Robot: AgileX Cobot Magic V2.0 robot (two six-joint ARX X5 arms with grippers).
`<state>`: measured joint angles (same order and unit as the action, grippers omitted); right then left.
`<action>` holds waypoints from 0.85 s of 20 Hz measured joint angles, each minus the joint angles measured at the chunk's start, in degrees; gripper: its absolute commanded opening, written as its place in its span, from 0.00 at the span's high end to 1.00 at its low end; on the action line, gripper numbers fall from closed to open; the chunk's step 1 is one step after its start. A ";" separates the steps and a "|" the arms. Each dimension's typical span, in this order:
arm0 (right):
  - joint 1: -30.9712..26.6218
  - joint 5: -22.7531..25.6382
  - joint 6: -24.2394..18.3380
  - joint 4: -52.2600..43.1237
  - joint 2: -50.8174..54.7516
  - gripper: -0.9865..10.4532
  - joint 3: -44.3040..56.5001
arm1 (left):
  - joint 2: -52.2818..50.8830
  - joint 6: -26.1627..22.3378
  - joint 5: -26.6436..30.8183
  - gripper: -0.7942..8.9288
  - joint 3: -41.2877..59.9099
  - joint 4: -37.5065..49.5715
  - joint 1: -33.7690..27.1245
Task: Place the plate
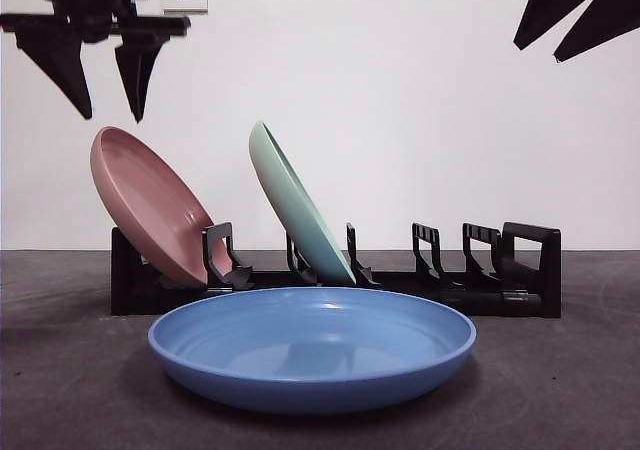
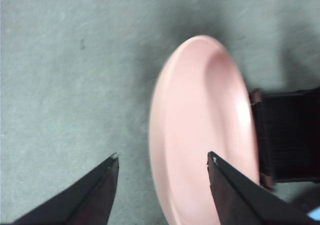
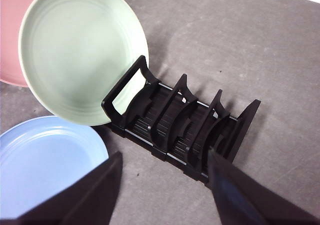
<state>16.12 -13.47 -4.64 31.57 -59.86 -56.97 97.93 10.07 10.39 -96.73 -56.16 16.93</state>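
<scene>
Blue plate [image 1: 312, 345] lying flat at bench front, before rack [image 1: 520, 270]; pink plate [image 1: 150, 205] and green plate [image 1: 297, 205] leaning in slots; left gripper [image 2: 162, 157] hovering over pink plate, jaws part open, empty; right gripper [image 3: 162, 157] waiting, jaws part open, empty; risk: descending jaw clipping pink rim, toppling it.

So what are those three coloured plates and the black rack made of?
The round blue plate lying flat, the pink plate and the pale green plate leaning in the rack look like melamine or glazed ceramic: smooth, uniform colour, soft sheen; the pictures can't settle which. The black slotted rack looks like moulded matte plastic.
</scene>
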 measured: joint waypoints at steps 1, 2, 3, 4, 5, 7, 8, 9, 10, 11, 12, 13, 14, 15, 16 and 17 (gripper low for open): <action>0.00 0.00 0.00 0.00 0.00 0.68 0.00 | 0.63 0.00 0.07 0.63 0.00 0.02 -0.04; 0.00 0.00 0.00 0.00 0.00 0.68 0.00 | 1.20 0.00 0.07 0.63 0.00 0.02 -0.04; 0.00 0.00 0.00 0.00 0.00 0.68 0.00 | 1.55 -0.02 0.07 0.63 0.00 0.02 -0.04; 0.00 0.00 0.00 0.00 0.00 0.68 0.00 | 1.84 -0.02 0.07 0.63 -0.02 0.02 -0.04; 0.00 0.00 0.00 0.02 0.00 0.68 0.00 | 1.99 -0.04 0.07 0.63 -0.02 0.02 -0.04; 0.00 0.00 0.00 0.31 0.00 0.68 0.00 | 2.32 -0.04 0.07 0.67 -0.02 0.00 -0.04; 0.00 0.00 0.00 0.57 0.00 0.68 0.00 | 2.43 -0.09 0.07 0.74 -0.02 -0.02 -0.04; 0.00 0.00 0.00 0.61 0.00 0.68 0.00 | 2.47 -0.09 0.07 0.80 -0.02 -0.02 -0.04; 0.00 0.00 0.00 0.59 0.00 0.68 0.00 | 2.49 -0.22 0.07 0.85 -0.02 -0.02 -0.04; 0.00 0.00 0.00 0.61 0.00 0.68 0.00 | 2.51 -0.26 0.07 0.87 -0.02 -0.02 -0.04; 0.00 0.00 0.00 0.61 0.00 0.68 0.00 | 2.51 -0.28 0.24 0.87 -0.02 -0.02 -0.04; 0.00 0.00 0.00 0.70 0.00 0.68 0.00 | 2.51 -0.31 0.28 0.87 -0.04 -0.07 -0.07; 0.00 0.00 0.00 0.85 0.00 0.68 0.00 | 2.51 -0.37 0.31 0.87 -0.07 -0.15 -0.20; 0.00 0.00 0.00 0.87 0.00 0.68 0.00 | 2.51 -0.39 0.31 0.89 -0.07 -0.22 -0.20; 0.00 0.00 0.00 0.94 0.00 0.68 0.00 | 2.51 -0.39 0.48 0.91 -0.11 -0.31 -0.20; 0.00 0.00 0.00 1.01 0.00 0.68 0.00 | 2.54 -0.39 0.81 0.91 -0.37 -0.59 -0.20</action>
<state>16.12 -13.47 -4.64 32.58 -59.86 -56.97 100.47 9.67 11.20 -97.10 -56.75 16.73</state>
